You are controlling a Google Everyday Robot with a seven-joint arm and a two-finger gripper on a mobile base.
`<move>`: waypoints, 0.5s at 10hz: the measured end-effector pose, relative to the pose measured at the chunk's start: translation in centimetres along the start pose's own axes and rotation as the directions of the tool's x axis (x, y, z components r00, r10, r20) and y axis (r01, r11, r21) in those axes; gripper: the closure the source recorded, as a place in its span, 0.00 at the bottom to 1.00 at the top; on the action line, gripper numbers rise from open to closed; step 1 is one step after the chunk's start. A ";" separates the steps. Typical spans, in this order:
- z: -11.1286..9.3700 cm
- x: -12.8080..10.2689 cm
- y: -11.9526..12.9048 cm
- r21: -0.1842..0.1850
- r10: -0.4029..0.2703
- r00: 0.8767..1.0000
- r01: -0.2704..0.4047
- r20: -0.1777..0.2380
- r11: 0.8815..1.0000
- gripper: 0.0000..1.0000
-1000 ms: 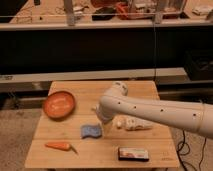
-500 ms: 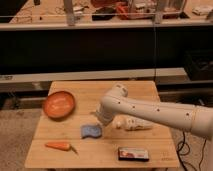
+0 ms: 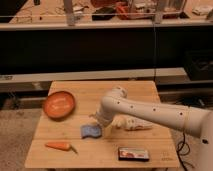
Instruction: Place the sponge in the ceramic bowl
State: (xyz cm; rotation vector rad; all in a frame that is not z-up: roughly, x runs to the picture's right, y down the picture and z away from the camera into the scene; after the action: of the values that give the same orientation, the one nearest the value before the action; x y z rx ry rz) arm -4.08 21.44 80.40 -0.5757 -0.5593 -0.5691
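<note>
The blue sponge (image 3: 90,131) lies flat on the wooden table (image 3: 135,92), left of centre. The orange-red ceramic bowl (image 3: 59,104) sits empty at the table's left, farther back. My white arm reaches in from the right, its elbow bent over the table's middle. The gripper (image 3: 96,119) hangs just above and behind the sponge's right end, mostly hidden by the arm.
An orange carrot (image 3: 58,146) lies near the front left edge. A dark flat packet (image 3: 134,153) rests at the front right. A pale object (image 3: 134,123) lies beside the arm at mid-table. Behind the table stands a dark shelf unit with clutter on top.
The arm has shifted slightly left and lower, bringing the gripper nearer the sponge. The sponge, bowl and carrot have stayed put.
</note>
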 end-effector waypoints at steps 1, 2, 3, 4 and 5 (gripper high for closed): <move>0.3 0.2 -0.1 -0.003 -0.005 1.000 0.005 0.006 1.000 0.20; 0.7 0.1 -0.3 -0.009 -0.014 1.000 0.014 0.015 1.000 0.20; 1.0 -0.1 -0.7 -0.015 -0.024 0.999 0.025 0.025 1.000 0.20; 1.2 -0.1 -0.7 -0.023 -0.027 0.999 0.027 0.030 0.999 0.20; 1.5 -0.2 -0.8 -0.031 -0.032 0.999 0.034 0.035 0.999 0.20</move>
State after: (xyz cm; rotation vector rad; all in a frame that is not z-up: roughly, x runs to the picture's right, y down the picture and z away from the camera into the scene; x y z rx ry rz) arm -5.22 21.86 81.63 -0.6080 -0.5940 -0.6010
